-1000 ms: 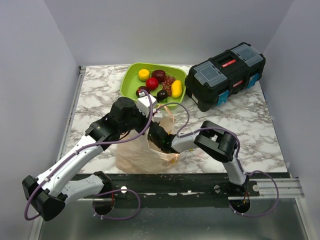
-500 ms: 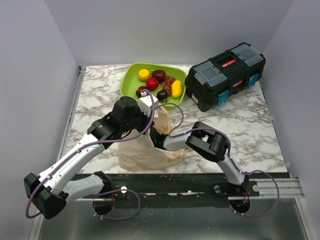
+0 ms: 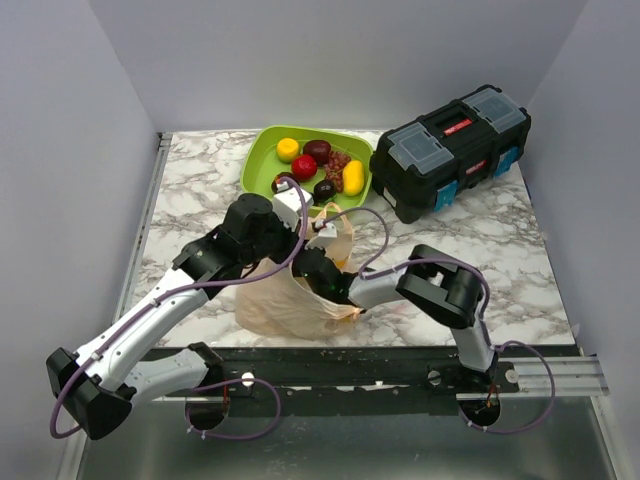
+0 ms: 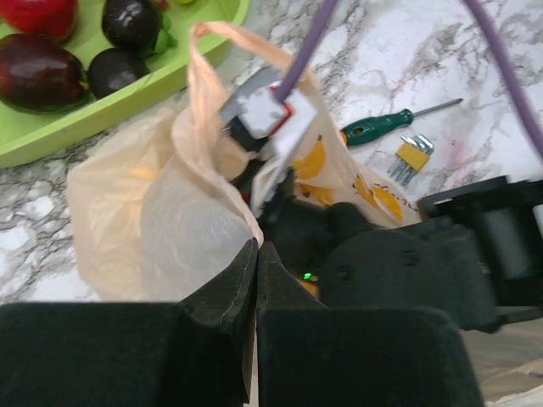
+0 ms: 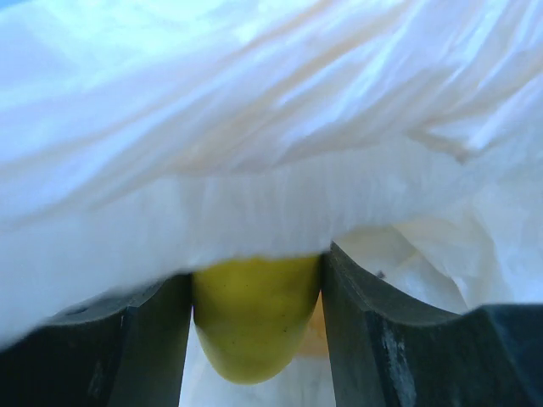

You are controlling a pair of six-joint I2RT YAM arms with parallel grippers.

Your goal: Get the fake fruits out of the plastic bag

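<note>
With the plastic bag point(image 4: 161, 220) clamped in the left gripper point(image 4: 256, 254) and a yellow fake fruit point(image 5: 254, 322) grasped in the right gripper point(image 5: 254, 292) inside it, the fruit may be dislodged if film draped above that gripper is snagged.

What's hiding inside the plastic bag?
The right pincer is inside the plastic bag, clamping a yellow fruit. Crinkled plastic covers everything else, so any other fruit can't be seen.
</note>
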